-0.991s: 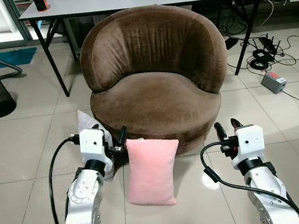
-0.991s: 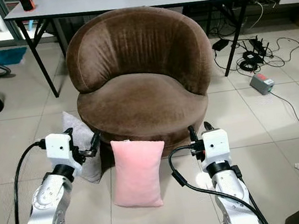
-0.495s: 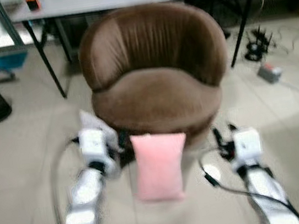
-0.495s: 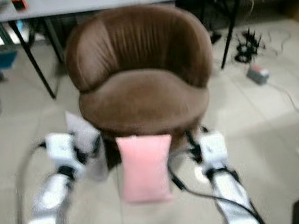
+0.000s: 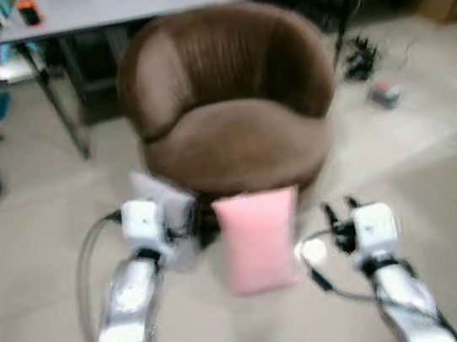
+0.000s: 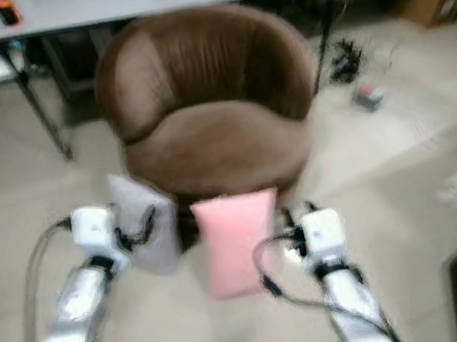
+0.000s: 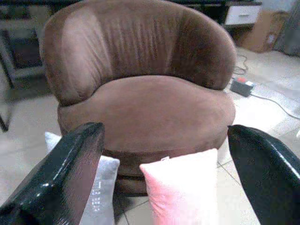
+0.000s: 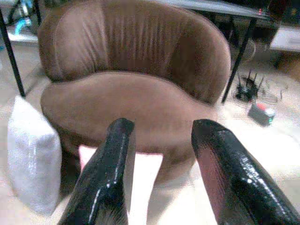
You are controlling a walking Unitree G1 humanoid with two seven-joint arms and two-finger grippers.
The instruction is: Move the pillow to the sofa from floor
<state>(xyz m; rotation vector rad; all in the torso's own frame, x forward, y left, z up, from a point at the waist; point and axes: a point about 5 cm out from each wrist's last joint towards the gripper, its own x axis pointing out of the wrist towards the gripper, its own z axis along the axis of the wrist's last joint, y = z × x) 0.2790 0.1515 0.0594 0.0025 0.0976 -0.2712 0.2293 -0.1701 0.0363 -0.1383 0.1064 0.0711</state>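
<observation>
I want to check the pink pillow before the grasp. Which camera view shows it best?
The left eye view: the whole pink pillow stands upright against the brown sofa, though blurred. The left wrist view is sharper but crops its bottom; the right wrist view hides part behind a finger.

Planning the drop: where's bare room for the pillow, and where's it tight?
The brown velvet round sofa has a bare seat, bordered by its curved backrest. It is crowded at the sofa's front base, where the pink pillow and white pillow lean.

No text, label, brand, number or sign can be read in these blurred views.
</observation>
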